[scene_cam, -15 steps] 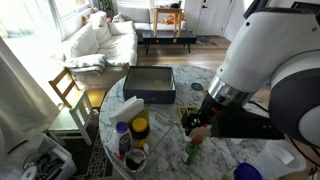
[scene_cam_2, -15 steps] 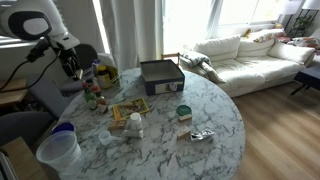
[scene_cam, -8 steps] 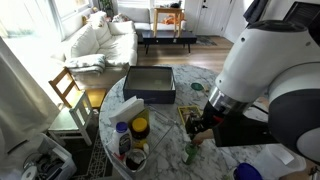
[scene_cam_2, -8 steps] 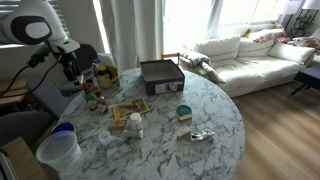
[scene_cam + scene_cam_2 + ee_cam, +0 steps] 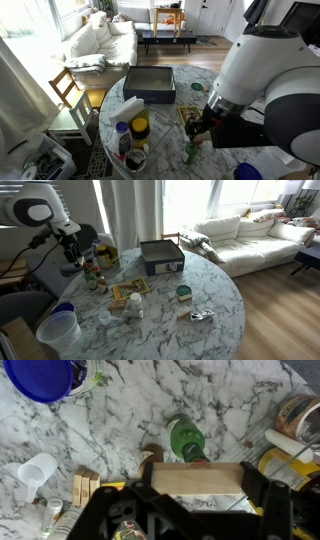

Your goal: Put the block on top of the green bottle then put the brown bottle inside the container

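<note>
Over green bottle (image 5: 185, 440), gripper (image 5: 197, 488) clamped on wooden block (image 5: 197, 472). Narrow cap, wide block: off-centre release would likely tip bottle or drop block.

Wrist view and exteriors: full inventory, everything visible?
table: 1, white marble, round, centre
container: 1, dark, on table toward sofa
green bottle: 1, green, just by the block
brown bottle: 1, brown, beside green bottle
block: 1, tan, held above table
lid: 1, blue, table edge
jar: 1, yellow lid, table edge
sofa: 1, white, behind table
gripper: 1, black, shut on block
</note>
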Motion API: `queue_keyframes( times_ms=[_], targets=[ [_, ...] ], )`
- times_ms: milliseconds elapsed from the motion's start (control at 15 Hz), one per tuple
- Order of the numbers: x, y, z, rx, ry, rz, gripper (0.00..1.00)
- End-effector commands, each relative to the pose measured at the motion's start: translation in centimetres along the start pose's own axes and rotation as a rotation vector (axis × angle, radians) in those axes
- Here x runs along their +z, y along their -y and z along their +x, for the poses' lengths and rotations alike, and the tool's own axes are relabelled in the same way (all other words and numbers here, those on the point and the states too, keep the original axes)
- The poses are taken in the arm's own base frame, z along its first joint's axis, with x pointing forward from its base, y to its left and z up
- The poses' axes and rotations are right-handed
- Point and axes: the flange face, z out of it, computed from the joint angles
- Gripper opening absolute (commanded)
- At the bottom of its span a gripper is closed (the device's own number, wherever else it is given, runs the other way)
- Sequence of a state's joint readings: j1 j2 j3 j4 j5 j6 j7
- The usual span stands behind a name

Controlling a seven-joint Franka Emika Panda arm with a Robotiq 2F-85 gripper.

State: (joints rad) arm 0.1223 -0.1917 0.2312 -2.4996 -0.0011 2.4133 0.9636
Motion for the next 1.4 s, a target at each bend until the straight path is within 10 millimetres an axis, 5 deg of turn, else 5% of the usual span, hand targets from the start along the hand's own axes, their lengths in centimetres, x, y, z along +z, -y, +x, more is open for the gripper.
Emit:
queue_keyframes(
  times_ms=[0, 1333],
  targets=[
    [0.88, -0.07, -0.04, 0.021, -0.008, -0.001, 0.59],
    [1.85, 0.07, 0.63, 0.047, -0.022, 0.023, 0.59]
  ],
)
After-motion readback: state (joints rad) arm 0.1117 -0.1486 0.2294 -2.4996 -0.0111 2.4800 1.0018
